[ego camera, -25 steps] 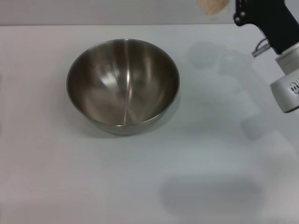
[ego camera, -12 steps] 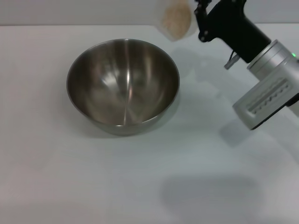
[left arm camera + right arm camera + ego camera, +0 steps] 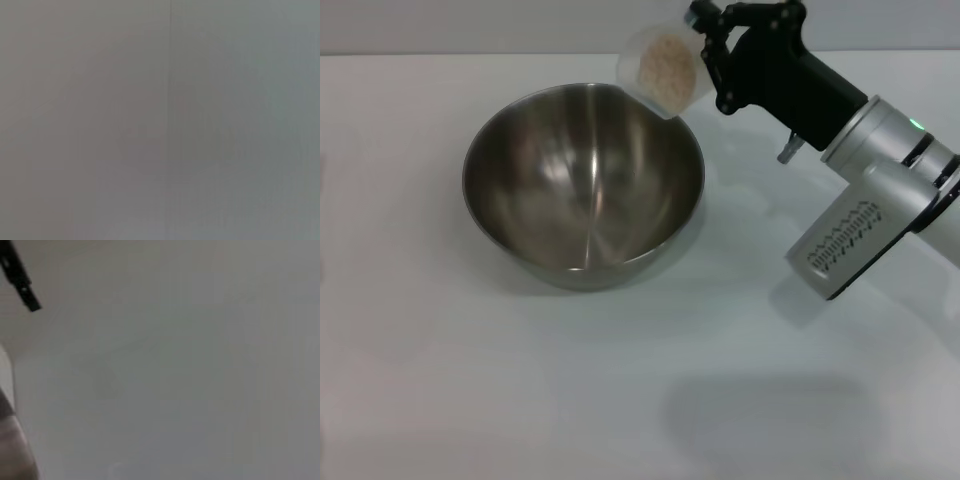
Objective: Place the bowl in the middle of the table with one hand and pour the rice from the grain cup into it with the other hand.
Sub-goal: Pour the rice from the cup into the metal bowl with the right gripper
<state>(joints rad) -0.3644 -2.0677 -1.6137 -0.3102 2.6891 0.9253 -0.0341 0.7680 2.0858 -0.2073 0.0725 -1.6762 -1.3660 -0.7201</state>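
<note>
Here, in the head view, the pouring step looks to be in hand: the bowl (image 3: 583,182) already sits on the white counter (image 3: 440,400), a little left of the middle, and holds no grains. The right gripper (image 3: 705,50) reaches in from the right with its jaws closed on the grain cup (image 3: 662,70), carried in the air just above the bowl's far right rim. The cup is tipped so its mouth faces the camera, and the rice (image 3: 664,64) shows as a pale beige mass inside it; none seems to have spilled. The next move, as I judge it, calls for bringing the cup's lip farther over the bowl's hollow and rolling the wrist so the grains slide in rather than past the rim. The bowl is shiny brushed steel, far wider than the small clear cup.

The left wrist view shows only a blank grey surface; the left gripper is not visible anywhere.

The right wrist view shows mostly bare counter, with what may be the edge of the cup at the lower left.
</note>
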